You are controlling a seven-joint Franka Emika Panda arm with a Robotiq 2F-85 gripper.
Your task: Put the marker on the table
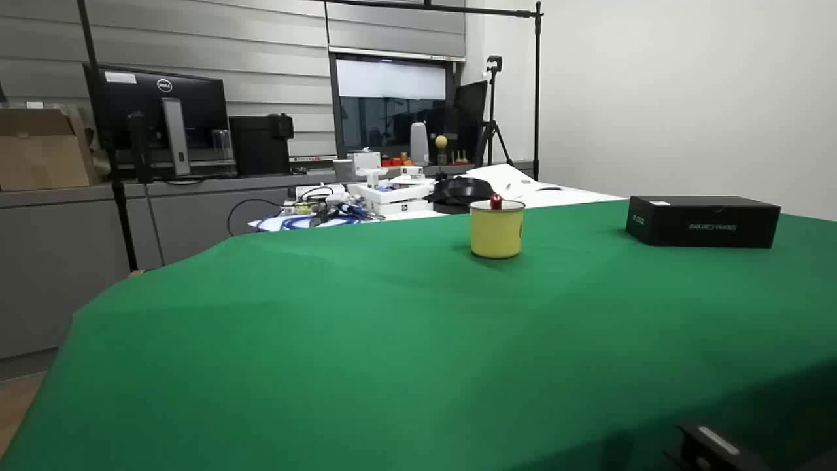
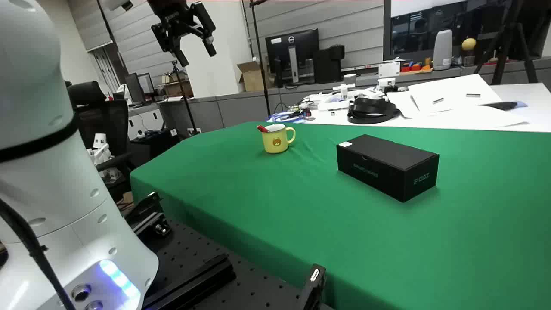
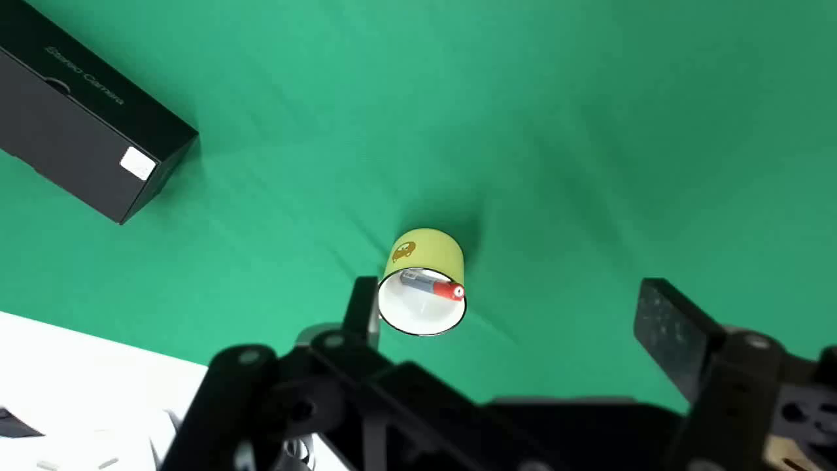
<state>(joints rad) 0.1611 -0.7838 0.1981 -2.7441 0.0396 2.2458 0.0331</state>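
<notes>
The marker stands tilted inside a yellow cup, its red end above the rim in both exterior views (image 1: 496,202) (image 2: 262,128). In the wrist view the marker (image 3: 437,286) shows a grey body and a red end resting against the rim. The yellow cup (image 1: 495,230) stands upright on the green table (image 1: 366,340), and it also shows in an exterior view (image 2: 275,140) and in the wrist view (image 3: 431,252). My gripper (image 2: 197,55) is open and empty, high above the table. In the wrist view the gripper (image 3: 513,314) has its fingers wide apart, the cup below and near its left finger.
A black box (image 2: 387,168) lies on the table, also in the wrist view (image 3: 85,118). A white desk (image 2: 533,103) with cables, papers and a black coil (image 2: 372,110) adjoins the table's far edge. A thin black pole (image 2: 260,56) stands behind.
</notes>
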